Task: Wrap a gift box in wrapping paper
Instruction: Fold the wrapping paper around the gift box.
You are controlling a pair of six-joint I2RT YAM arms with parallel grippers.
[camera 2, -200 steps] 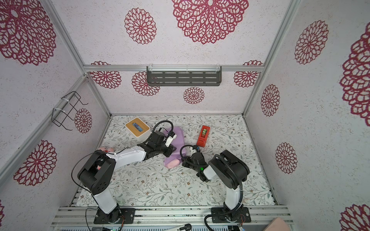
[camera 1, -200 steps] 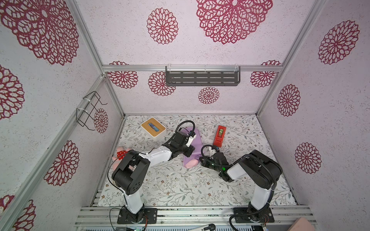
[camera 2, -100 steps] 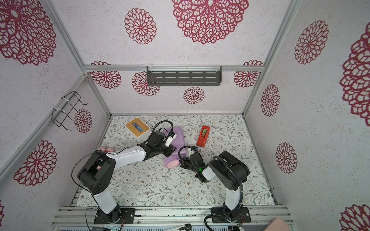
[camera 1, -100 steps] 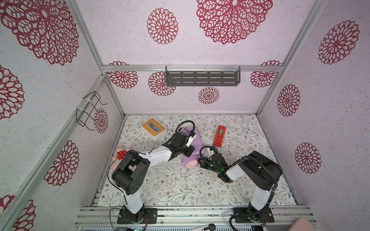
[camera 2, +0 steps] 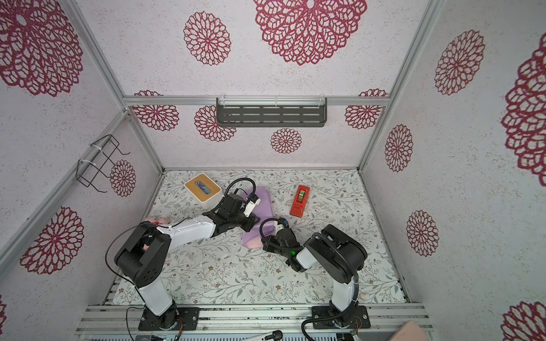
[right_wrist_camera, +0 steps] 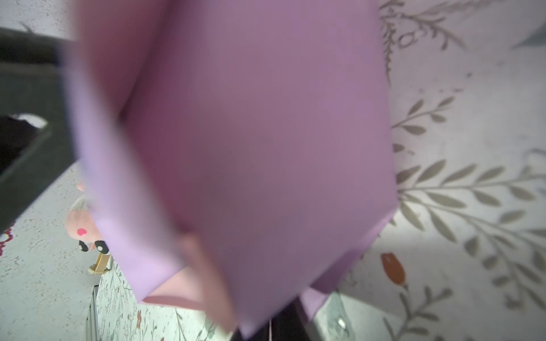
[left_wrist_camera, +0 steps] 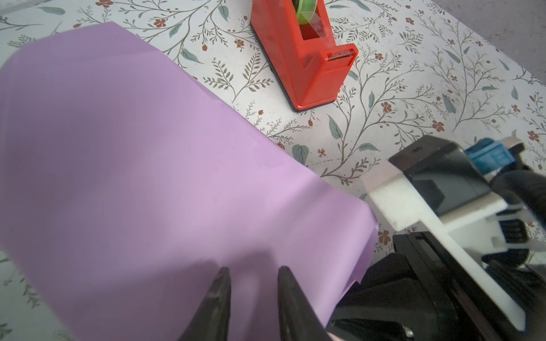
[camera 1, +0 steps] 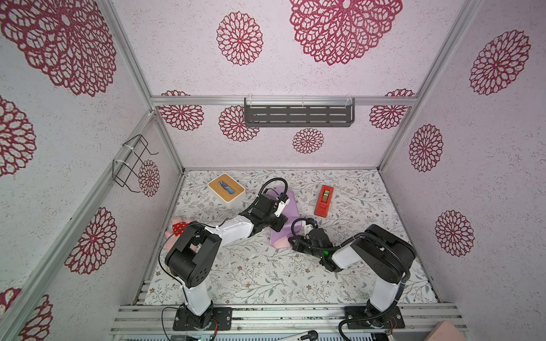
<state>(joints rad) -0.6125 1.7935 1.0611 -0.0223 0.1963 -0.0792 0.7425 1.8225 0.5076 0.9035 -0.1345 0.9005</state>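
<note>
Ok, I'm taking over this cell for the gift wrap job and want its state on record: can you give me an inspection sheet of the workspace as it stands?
surface: floral cover, lying flat.
job's things: paper folded lilac side out, pink showing at its near end; box not seen, likely underneath.
clutter: tissue box, tape dispenser, plush toy at the left edge.
grippers: left gripper open, tips at the paper; right gripper shut at the paper's near end, grip unclear.
cables: left cable loop and right cable loop arch over the wrists.
surroundings: flower-print walls, grey shelf, wire rack.
</note>
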